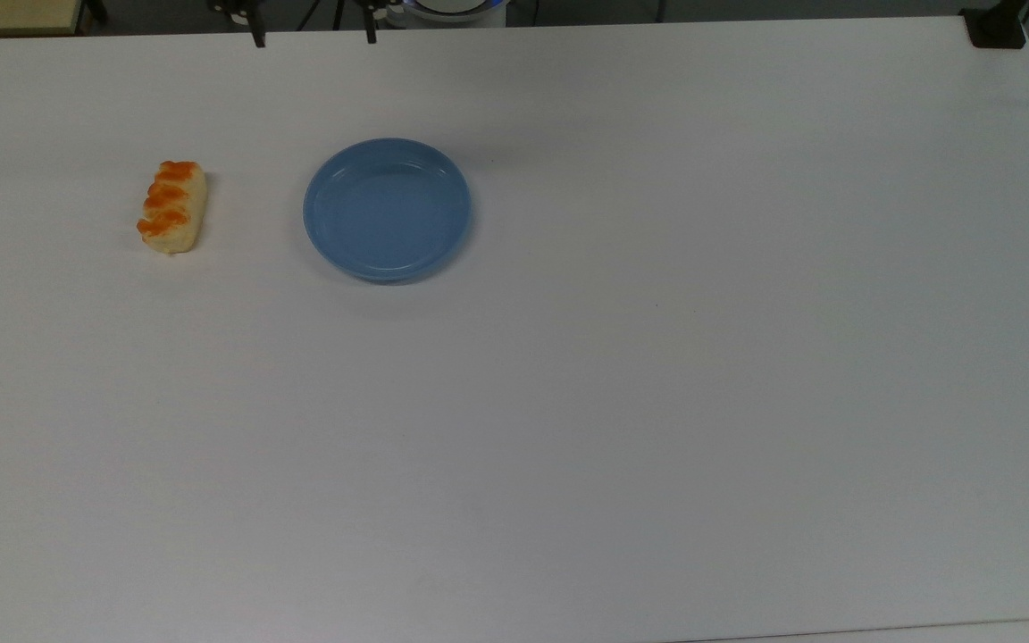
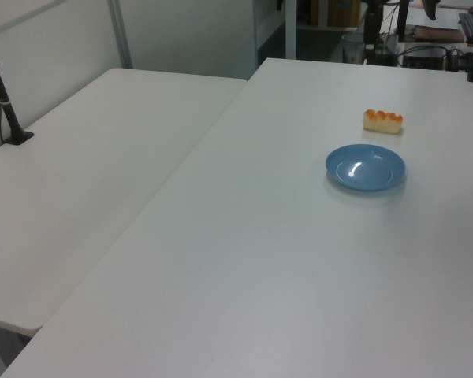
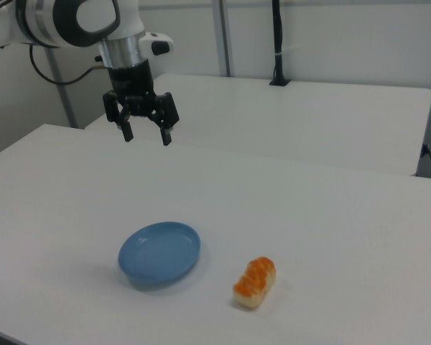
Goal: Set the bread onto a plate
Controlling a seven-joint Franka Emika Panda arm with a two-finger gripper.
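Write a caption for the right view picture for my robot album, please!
Robot gripper hangs with jaws open above the white table, while the bread waits beside the empty blue plate.

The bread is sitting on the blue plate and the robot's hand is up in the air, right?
Not quite. The bread lies on the white table, beside the blue plate and apart from it, as the top view shows. The hand is up in the air.

Large white table [image 1: 568, 429], matte, evenly lit. Second white table [image 2: 94, 181] butts against it along one edge. Black clamp-mounted pole [image 2: 4, 102] stands at the second table's far side. Pale partition wall [image 3: 330, 39] behind. Cluttered desk [image 2: 437, 35] beyond.
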